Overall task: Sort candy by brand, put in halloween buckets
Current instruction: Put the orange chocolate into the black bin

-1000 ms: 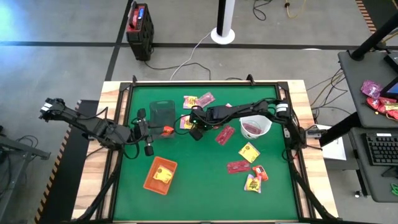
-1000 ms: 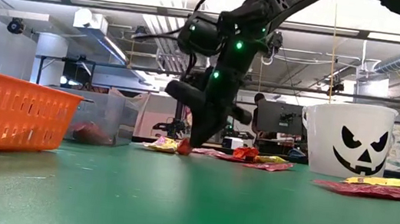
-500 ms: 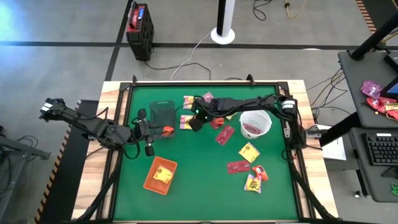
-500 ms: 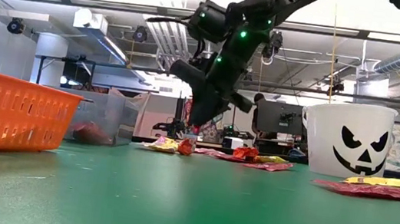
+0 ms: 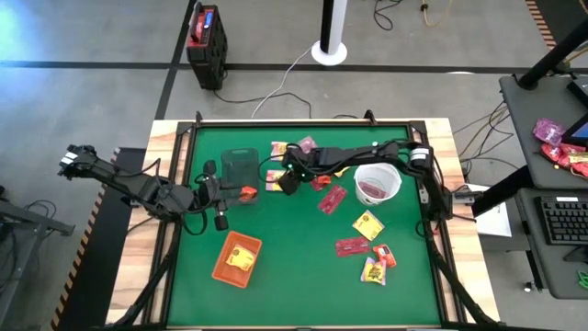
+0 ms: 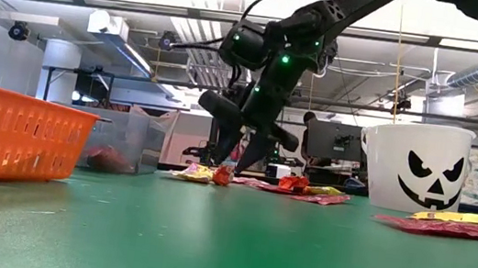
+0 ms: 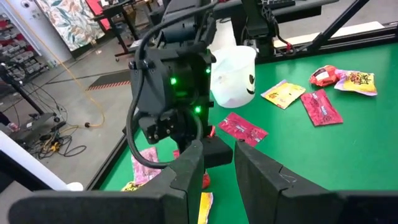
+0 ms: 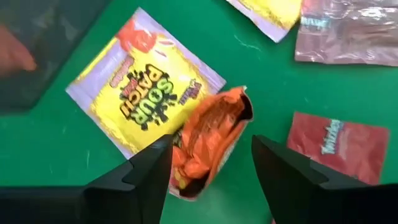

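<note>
An orange candy wrapper (image 8: 208,134) lies on the green table, partly on a yellow Sour Patch packet (image 8: 140,99). My right gripper (image 8: 211,155) hovers open just above it, one finger on each side (image 6: 233,163); I see no touch. My left gripper (image 5: 237,194) is raised at the near edge of the dark tub (image 5: 239,167), part open and empty. The white bucket (image 5: 375,184) stands at the right. The orange tray (image 5: 220,267) sits near the front left. My left gripper has nothing at its fingertips, coming level from the table's left. In the left wrist view only a red-and-yellow bit (image 7: 205,180) shows in the gap between the fingers, and that is candy lying on the table beyond. An orange candy lies in the dark tub.
Loose candy lies about: a red Twizzlers packet (image 5: 332,199), a yellow packet (image 5: 367,223), a red one (image 5: 352,245), a small cluster (image 5: 377,265), and packets near the far edge (image 5: 294,147). The white bucket holds red candy. A red-and-black box (image 5: 206,41) stands on the floor beyond.
My right gripper has lifted a little off the table and gone toward the far edge, then opened, its fingers now spread over the orange wrapper. The wrapper has stayed on the table.
</note>
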Controlling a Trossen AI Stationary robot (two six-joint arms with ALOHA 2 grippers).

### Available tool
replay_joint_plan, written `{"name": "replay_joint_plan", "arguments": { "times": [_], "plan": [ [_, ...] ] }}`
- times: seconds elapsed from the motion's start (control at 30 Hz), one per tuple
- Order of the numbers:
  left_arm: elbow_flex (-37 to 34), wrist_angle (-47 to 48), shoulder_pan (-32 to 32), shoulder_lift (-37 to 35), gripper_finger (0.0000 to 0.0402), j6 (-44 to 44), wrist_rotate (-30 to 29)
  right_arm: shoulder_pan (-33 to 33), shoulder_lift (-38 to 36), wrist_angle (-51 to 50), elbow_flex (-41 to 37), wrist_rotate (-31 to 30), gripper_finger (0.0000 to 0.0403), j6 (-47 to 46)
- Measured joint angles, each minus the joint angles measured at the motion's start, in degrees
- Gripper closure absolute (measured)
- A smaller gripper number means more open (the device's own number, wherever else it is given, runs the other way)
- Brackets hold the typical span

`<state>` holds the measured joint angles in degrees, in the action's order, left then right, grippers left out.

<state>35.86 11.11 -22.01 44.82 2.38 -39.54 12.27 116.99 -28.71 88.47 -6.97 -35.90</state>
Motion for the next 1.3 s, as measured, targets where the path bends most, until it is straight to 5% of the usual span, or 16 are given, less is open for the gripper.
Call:
{"name": "replay_joint_plan", "arguments": {
  "times": [0.27,0.67,1.0,1.3],
  "plan": [
    [0.0,0.0,0.0,0.1,0.0326,0.0,0.0,-0.5,2.6,0.3,-0.1,1.4,0.0202,-0.3],
    [0.0,0.0,0.0,0.1,0.0326,-0.8,0.0,-0.8,0.3,-2.8,-0.1,2.9,0.0377,3.1],
    [-2.7,-2.5,0.0,0.8,0.0318,-4.7,6.3,-7.0,-13.3,-7.7,-1.9,2.8,0.0386,13.2],
    [-9.3,-22.2,0.0,6.0,0.0229,-5.3,10.1,-16.7,-22.0,4.9,-10.0,4.1,0.0388,20.8]
  ]
}}
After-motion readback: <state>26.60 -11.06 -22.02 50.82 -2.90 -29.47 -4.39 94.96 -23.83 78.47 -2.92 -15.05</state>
